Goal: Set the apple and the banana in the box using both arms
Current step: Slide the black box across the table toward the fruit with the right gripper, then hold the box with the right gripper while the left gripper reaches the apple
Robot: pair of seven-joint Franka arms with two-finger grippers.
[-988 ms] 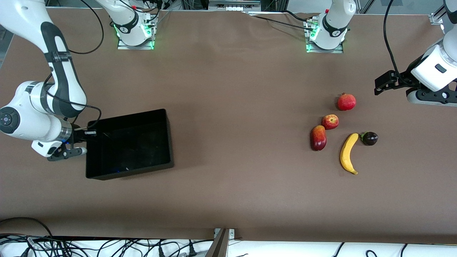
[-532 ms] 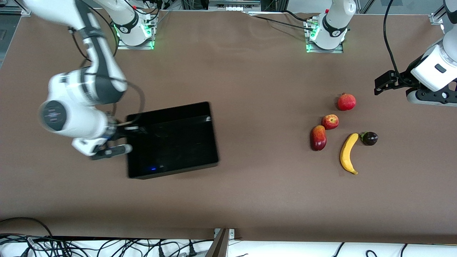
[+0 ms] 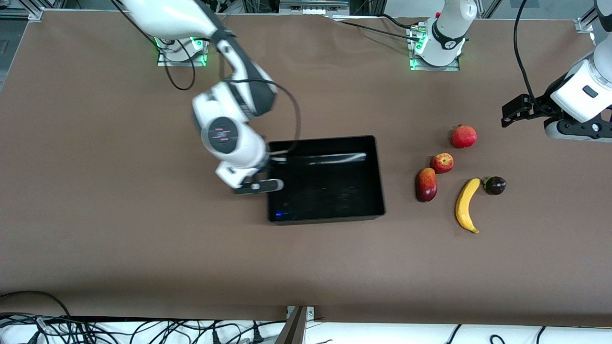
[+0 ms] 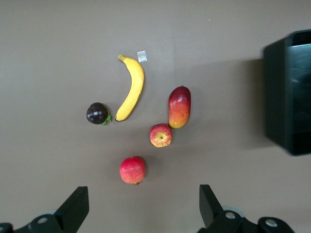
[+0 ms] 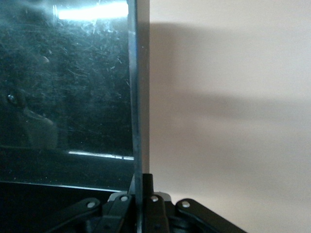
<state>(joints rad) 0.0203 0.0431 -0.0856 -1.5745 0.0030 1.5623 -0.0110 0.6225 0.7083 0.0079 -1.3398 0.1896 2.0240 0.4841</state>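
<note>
The black box (image 3: 380,177) sits mid-table, with my right gripper (image 3: 268,172) shut on the wall at its right-arm end (image 5: 132,97); the jaws (image 5: 141,182) pinch the thin rim from both sides. The box is empty. The apple (image 3: 442,163) lies between the box and the left arm's end of the table. The banana (image 3: 466,204) lies nearer the front camera than the apple. My left gripper (image 3: 526,111) hangs open and empty above the table, past the fruits at the left arm's end. Its wrist view shows the apple (image 4: 160,135), the banana (image 4: 132,87) and the box (image 4: 291,92).
A red pomegranate (image 3: 464,136) lies a little farther from the front camera than the apple. An elongated dark-red fruit (image 3: 426,184) lies beside the apple, closest to the box. A dark purple fruit (image 3: 495,185) touches the banana's end.
My right arm has swung across the table with the box in its grip, carrying it from the right arm's end to just beside the fruits. The left arm has not moved.
</note>
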